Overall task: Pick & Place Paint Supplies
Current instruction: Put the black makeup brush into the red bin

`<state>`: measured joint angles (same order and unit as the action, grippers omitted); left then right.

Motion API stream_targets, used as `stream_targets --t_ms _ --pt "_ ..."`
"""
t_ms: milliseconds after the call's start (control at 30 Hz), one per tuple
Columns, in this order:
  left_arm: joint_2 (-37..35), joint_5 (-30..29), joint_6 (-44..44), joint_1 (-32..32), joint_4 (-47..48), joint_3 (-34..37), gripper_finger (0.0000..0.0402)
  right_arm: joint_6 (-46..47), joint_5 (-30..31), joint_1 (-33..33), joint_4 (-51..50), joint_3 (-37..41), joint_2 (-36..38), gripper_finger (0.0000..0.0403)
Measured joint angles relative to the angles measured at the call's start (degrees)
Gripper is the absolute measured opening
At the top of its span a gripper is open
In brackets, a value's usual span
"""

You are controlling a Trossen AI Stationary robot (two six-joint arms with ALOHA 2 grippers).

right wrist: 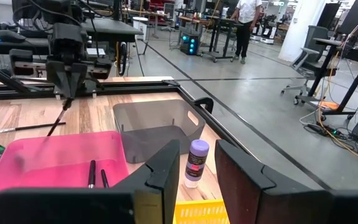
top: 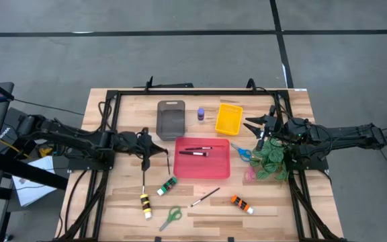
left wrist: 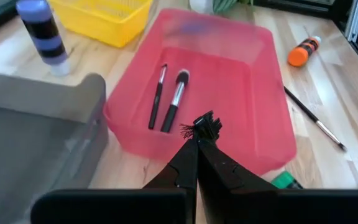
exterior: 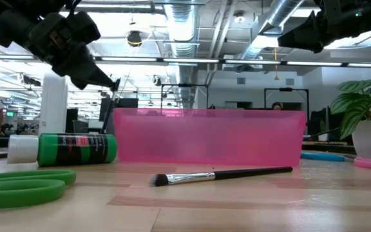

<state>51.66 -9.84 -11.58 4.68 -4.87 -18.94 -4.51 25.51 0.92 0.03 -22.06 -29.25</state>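
My left gripper (top: 161, 149) (left wrist: 197, 142) hangs over the table just left of the red tray (top: 202, 175), shut on a thin dark paintbrush (right wrist: 56, 121). Two more brushes (left wrist: 166, 102) lie in the red tray. My right gripper (top: 257, 128) (right wrist: 197, 168) is open and empty, in the air between the yellow tray (top: 228, 118) and the leafy plant (top: 273, 160). On the near part of the table lie a green tube (top: 166, 187), a yellow tube (top: 145, 205), green scissors (top: 171, 216), a loose brush (top: 205, 197) and an orange tube (top: 242, 204). My left gripper pinches the paintbrush between its two fingertips. The fingers slant down toward the red tray. The brush's black bristle end (left wrist: 204, 126) shows just past the tips. The right wrist view shows the brush hanging slanted below the fingers, clear of the table.
A grey tray (top: 171, 119) stands at the far middle, with a purple bottle (top: 200, 114) upright between it and the yellow tray. Blue scissors (top: 242, 153) lie right of the red tray and pink scissors (top: 250, 173) by the plant. A black frame rims the table.
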Motion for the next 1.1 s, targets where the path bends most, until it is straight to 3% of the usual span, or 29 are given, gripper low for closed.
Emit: stream_targets --t_ms 200,533,1100 --pt "-1.1 1.8 4.5 -2.3 -1.1 -1.2 0.0000 0.0 0.0 0.0 0.0 0.0 0.0 0.0098" --pt "0.6 11.8 13.1 -8.8 0.0 -8.2 0.0000 0.0 0.0 0.0 0.1 0.0 0.0 0.0098" --pt "20.8 24.3 20.7 -11.3 -1.3 -22.7 0.0000 -0.6 0.0 0.0 0.5 0.0 0.0 0.0098"
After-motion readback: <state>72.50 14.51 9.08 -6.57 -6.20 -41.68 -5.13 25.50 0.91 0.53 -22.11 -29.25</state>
